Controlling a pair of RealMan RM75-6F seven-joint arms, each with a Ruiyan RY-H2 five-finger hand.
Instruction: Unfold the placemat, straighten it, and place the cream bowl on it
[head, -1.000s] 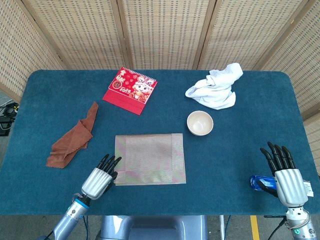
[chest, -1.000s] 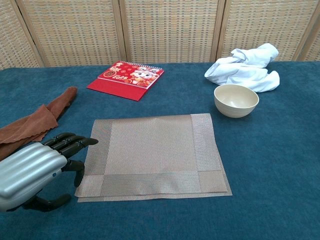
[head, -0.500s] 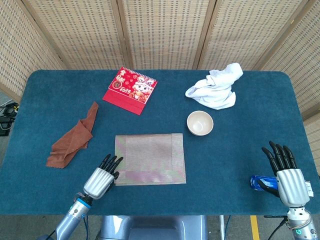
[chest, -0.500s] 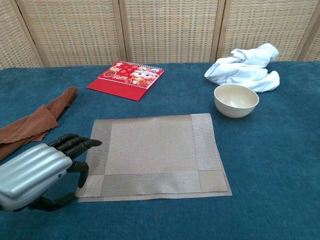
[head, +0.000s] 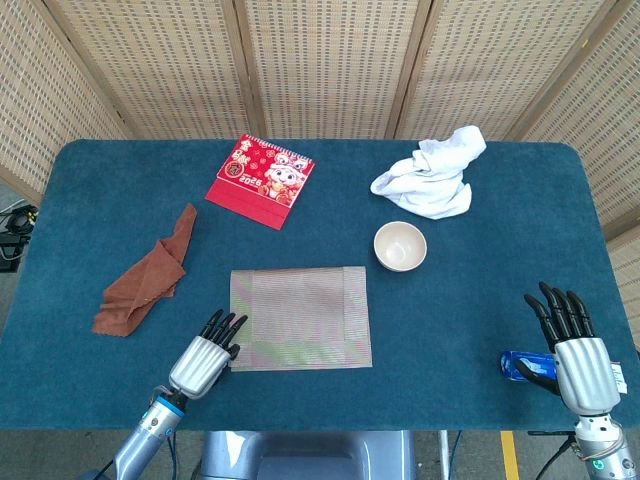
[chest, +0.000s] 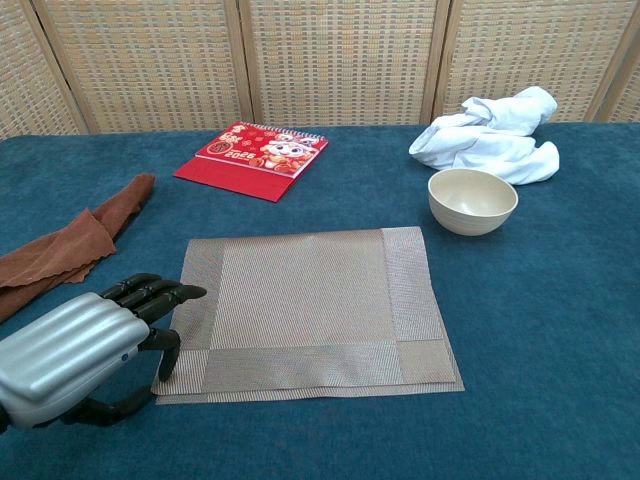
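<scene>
My left hand (chest: 85, 345): ribbed, silver-grey metallic back shell with glossy black segmented fingers (chest: 160, 292) and a black thumb. It joins a slim blue-grey forearm through a wrist collar showing a bright blue ring in my head view. My right hand (head: 574, 352): matching silver ribbed shell, black fingers (head: 560, 310), a silver wrist with a green mark, and thin dark cables beside it.
</scene>
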